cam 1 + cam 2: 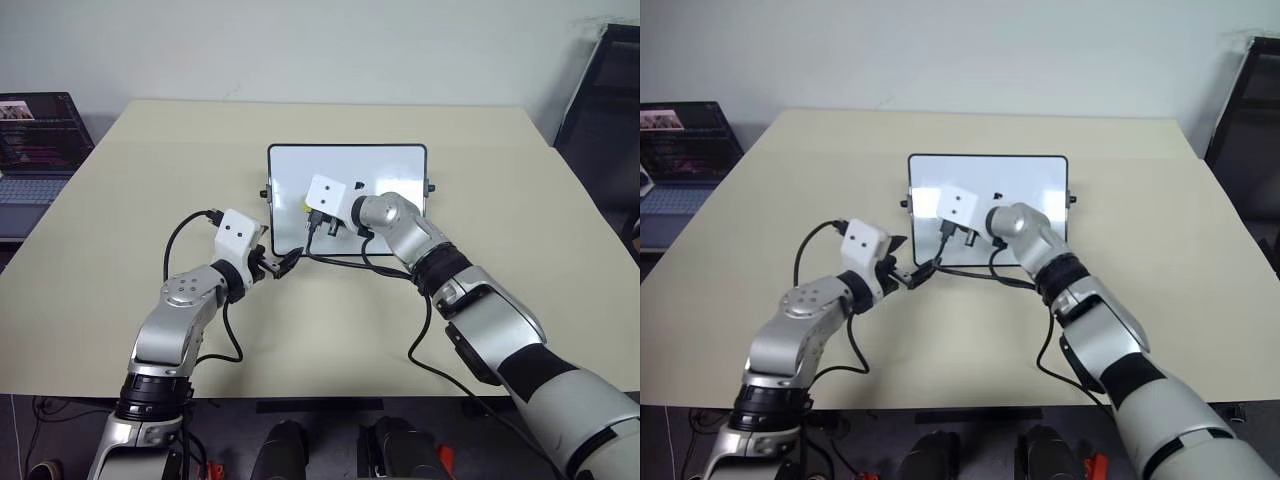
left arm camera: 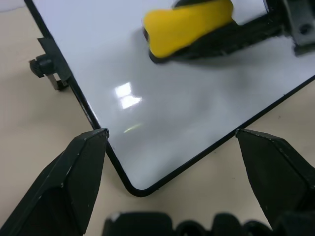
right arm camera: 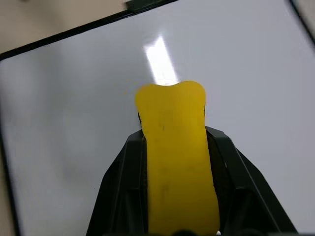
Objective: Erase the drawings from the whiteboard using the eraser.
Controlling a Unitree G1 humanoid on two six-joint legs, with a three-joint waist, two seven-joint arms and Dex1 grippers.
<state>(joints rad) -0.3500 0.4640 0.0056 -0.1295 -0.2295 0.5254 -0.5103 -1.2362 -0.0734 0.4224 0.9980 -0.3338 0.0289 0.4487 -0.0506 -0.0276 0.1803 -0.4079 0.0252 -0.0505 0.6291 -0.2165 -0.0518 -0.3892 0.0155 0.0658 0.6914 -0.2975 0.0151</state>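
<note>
On the whiteboard's (image 1: 385,165) left half, the right gripper (image 3: 174,162) is clamped on the eraser (image 3: 174,147), its long axis running along the fingers, dark face to the board. No drawings show near it; any remaining likely lie rightward. The left gripper (image 2: 172,162), fingers apart, straddles the board's near-left corner. Beige table (image 1: 120,250); laptop (image 1: 35,150) far left.

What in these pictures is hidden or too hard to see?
- Drawings: none made out on the whiteboard; the right gripper and arm cover its middle in the eye views.
- Eraser underside: hidden in the wrist views.
- Laptop: cut off by the eye views' edge.
</note>
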